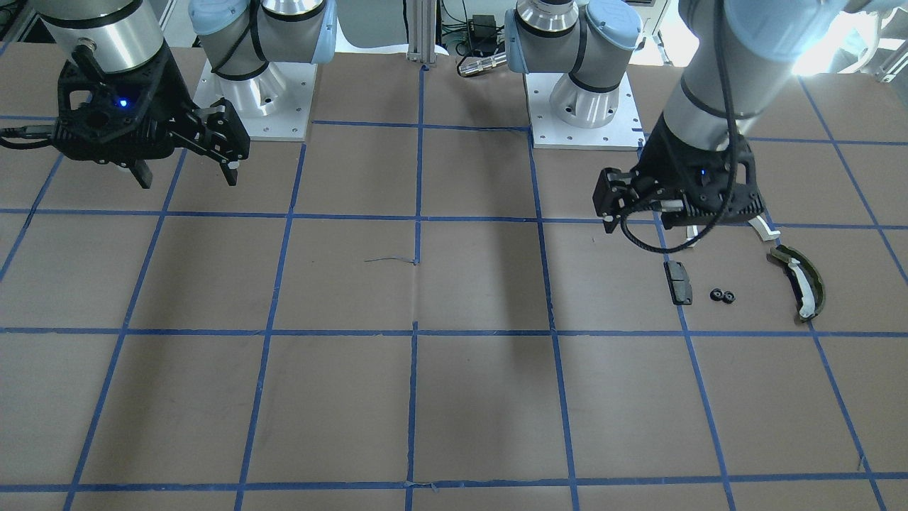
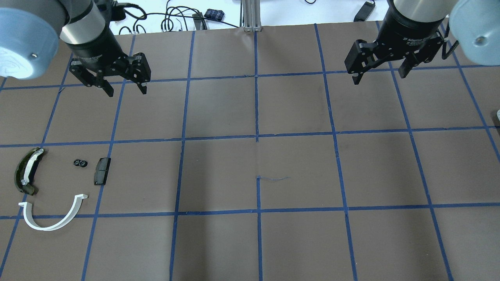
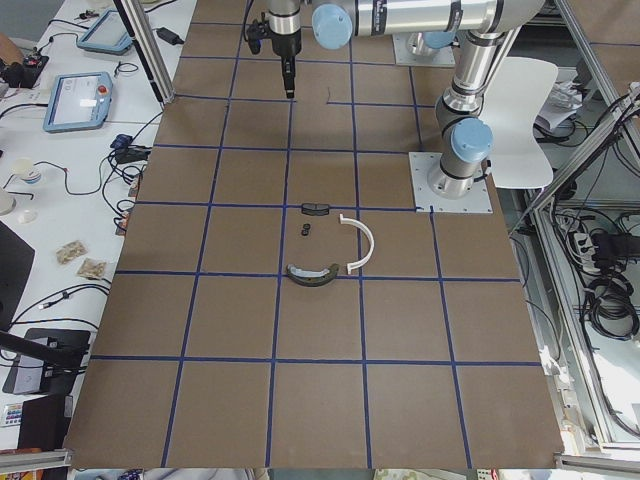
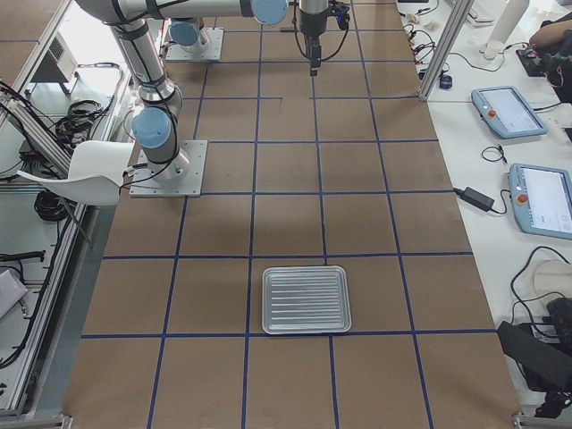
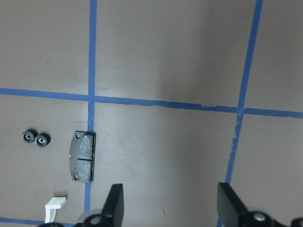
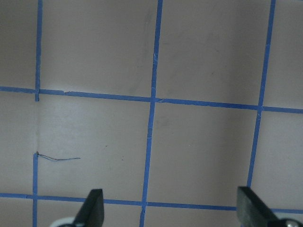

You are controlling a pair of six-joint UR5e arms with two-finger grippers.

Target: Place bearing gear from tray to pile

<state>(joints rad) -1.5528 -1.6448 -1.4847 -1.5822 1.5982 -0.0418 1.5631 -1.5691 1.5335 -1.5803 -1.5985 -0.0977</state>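
Two small black gears [image 2: 80,163] lie side by side on the table in the pile, between a dark olive curved piece with a white strip [image 2: 26,169] and a black rectangular block [image 2: 101,171]. A white half-ring arc [image 2: 52,218] lies nearer the robot. The left wrist view shows the gears [image 5: 36,138] and the block [image 5: 83,156]. My left gripper [image 2: 127,92] is open, empty and hovering beside the pile. My right gripper [image 2: 379,78] is open and empty over the table's right side. The metal tray [image 4: 306,299] shows only in the exterior right view, with nothing visible on it.
The table is brown paper with a blue tape grid. A thin thread mark [image 2: 273,178] lies near the middle. Cables and an aluminium post [image 2: 252,15] sit past the far edge. The robot bases [image 1: 589,106] stand at the near edge.
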